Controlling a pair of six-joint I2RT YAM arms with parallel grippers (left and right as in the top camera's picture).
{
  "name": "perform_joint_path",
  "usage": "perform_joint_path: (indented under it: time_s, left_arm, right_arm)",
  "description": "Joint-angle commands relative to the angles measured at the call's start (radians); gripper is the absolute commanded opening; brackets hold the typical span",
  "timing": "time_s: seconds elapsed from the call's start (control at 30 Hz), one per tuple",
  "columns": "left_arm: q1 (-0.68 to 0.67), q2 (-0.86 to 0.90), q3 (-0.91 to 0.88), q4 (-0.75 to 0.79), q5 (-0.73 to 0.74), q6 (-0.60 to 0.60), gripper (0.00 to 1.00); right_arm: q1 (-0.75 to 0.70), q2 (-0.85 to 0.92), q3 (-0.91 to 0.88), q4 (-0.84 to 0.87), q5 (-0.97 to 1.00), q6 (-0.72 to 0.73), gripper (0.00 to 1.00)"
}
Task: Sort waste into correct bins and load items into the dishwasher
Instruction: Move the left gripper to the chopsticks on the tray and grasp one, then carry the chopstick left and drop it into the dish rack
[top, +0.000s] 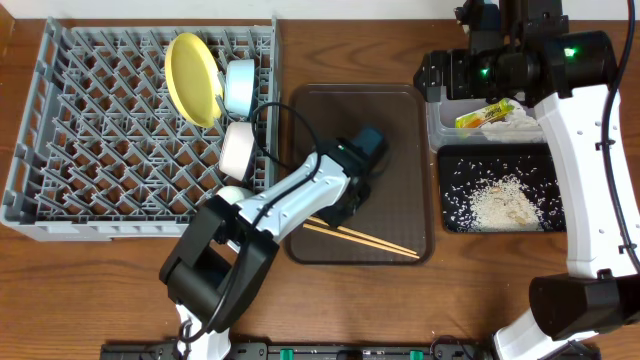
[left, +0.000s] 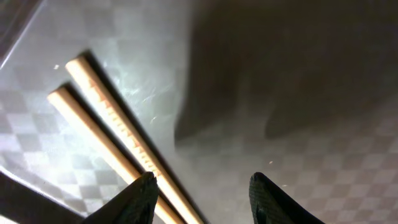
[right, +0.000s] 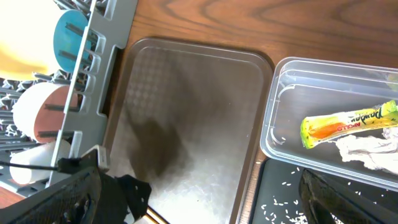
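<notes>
Wrapper and paper lie in tub; left gripper half-spread, empty, over chopsticks; right gripper spread wide, empty.

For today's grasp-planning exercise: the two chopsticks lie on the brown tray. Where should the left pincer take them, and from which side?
Grip both chopsticks together near mid-length, from straight above, jaws across their width. They lie flat and side by side on the brown tray, so only their thin sides can be pinched.
</notes>
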Motion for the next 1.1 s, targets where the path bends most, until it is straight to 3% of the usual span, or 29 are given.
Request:
perform_joint_path:
  time_s: [0.0,0.93,1.07]
  left_arm:
    - [-0.006,0.015,-0.012,-0.014,-0.006,-0.05,0.5]
    - [0.0,0.072,-0.035,0.072,0.039,-0.093,0.5]
    - [0.0,0.072,-0.035,0.074,0.039,-0.093,0.28]
  right_arm:
    - [0.01,0.006,0.003,-0.001,0.002,0.002,0.99]
    - [0.009,0.006,0.003,-0.001,0.002,0.002,0.99]
    - [0.01,0.006,0.003,-0.001,0.002,0.002,0.99]
